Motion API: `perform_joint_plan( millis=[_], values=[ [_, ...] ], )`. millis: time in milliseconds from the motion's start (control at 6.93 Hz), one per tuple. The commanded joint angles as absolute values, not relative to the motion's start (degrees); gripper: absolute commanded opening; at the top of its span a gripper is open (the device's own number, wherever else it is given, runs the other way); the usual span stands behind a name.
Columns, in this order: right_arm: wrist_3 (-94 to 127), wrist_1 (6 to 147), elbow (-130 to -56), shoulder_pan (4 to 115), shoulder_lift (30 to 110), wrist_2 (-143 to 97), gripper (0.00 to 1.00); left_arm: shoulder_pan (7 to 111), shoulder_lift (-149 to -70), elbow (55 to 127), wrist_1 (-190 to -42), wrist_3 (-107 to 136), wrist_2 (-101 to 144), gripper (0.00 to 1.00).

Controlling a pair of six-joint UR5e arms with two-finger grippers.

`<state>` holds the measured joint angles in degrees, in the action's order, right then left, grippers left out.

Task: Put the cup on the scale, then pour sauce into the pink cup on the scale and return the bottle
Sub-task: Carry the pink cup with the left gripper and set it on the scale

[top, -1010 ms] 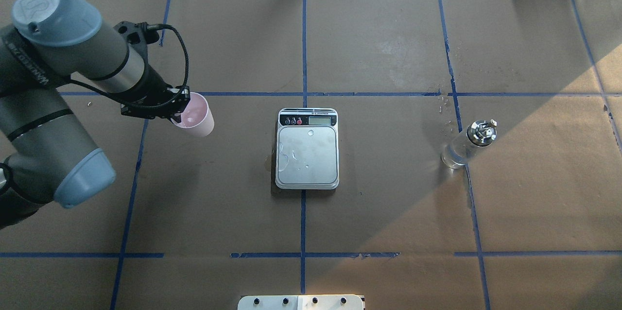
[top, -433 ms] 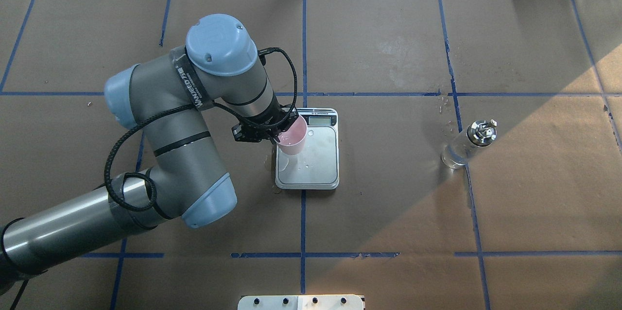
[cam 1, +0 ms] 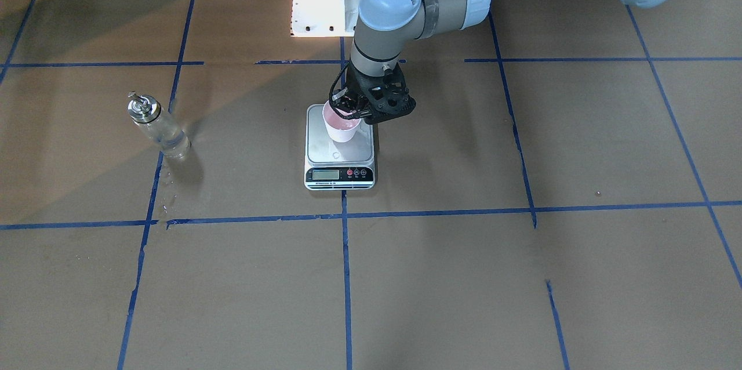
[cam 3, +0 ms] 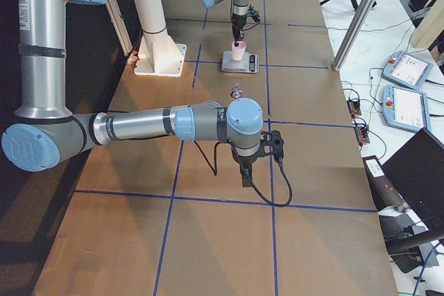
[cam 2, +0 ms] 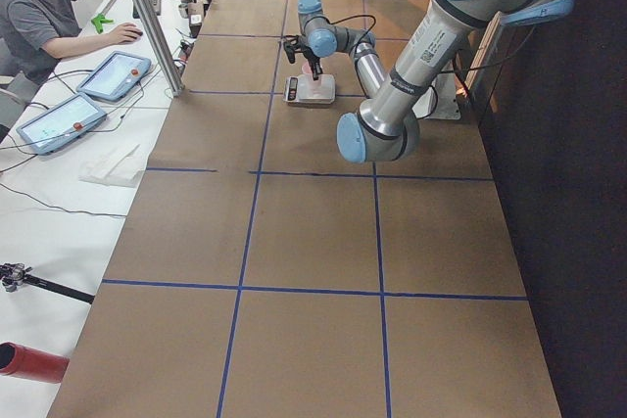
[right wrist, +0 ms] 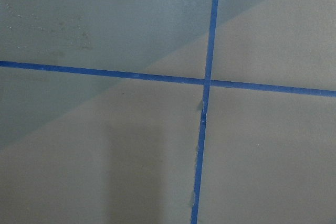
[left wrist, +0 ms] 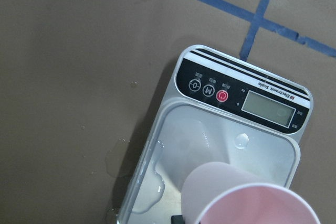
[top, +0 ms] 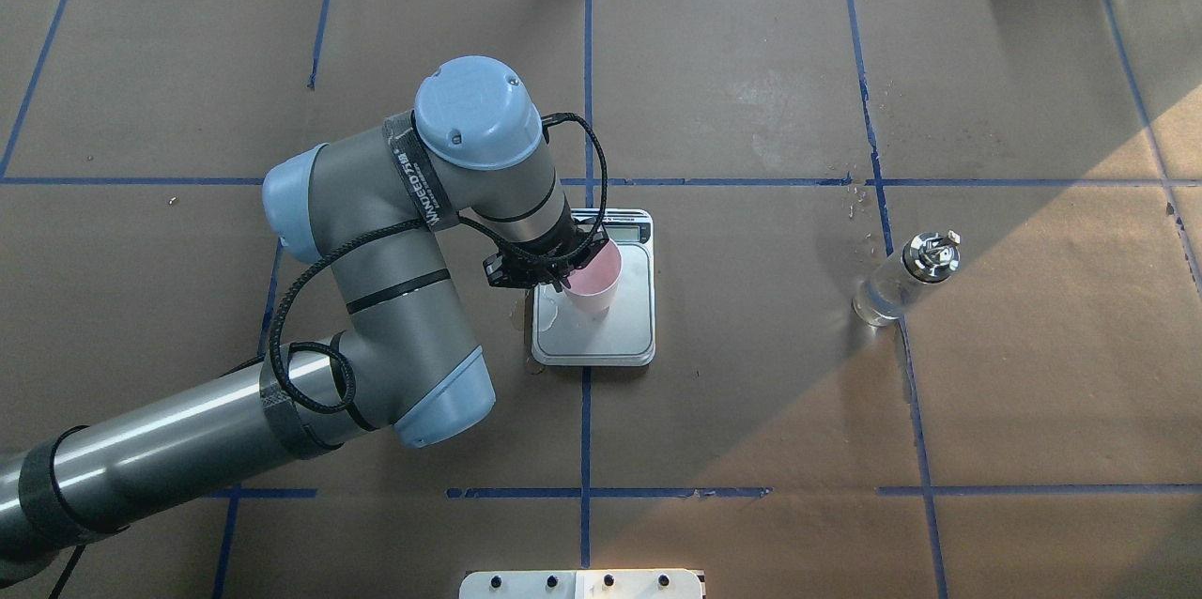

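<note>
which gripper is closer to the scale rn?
Left. The left gripper is right over the scale platform, gripping the cup at its rim. The right gripper is far off to the robot's right, past the bottle, seen only in the exterior right view.

Brown-papered table (top: 751, 392): scale (top: 631, 329), bottle (top: 900, 282).

one camera looks down from behind the robot (top: 376, 299), another faces it across the table (top: 751, 392); both hold the left pincer (top: 566, 272) and the scale (top: 629, 327) under it mid-frame. two end cameras see them from afar; the wrist cameras look close down.
</note>
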<state>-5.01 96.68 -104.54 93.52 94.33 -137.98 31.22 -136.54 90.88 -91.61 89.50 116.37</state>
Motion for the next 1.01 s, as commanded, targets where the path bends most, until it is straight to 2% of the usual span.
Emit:
perform_joint_plan(
  millis=[0, 144, 577, 866],
  values=[
    [-5.2, 96.7, -104.7, 93.5, 94.3, -138.0, 1.0, 30.8, -136.4, 89.5, -94.0, 88.9, 116.4, 0.22],
    [-5.2, 96.7, -104.8, 93.5, 94.3, -138.0, 1.0, 30.8, -136.1, 89.9, -93.9, 88.4, 116.3, 0.99],
    [-5.1, 96.6, -105.6, 93.5, 93.8, -139.7, 1.0, 31.2, -135.1, 97.7, -90.4, 87.9, 116.5, 1.0],
    [0.2, 97.5, -112.1, 93.3, 94.7, -140.1, 1.0, 32.9, -134.9, 104.4, -83.3, 83.7, 116.7, 1.0]
  ],
)
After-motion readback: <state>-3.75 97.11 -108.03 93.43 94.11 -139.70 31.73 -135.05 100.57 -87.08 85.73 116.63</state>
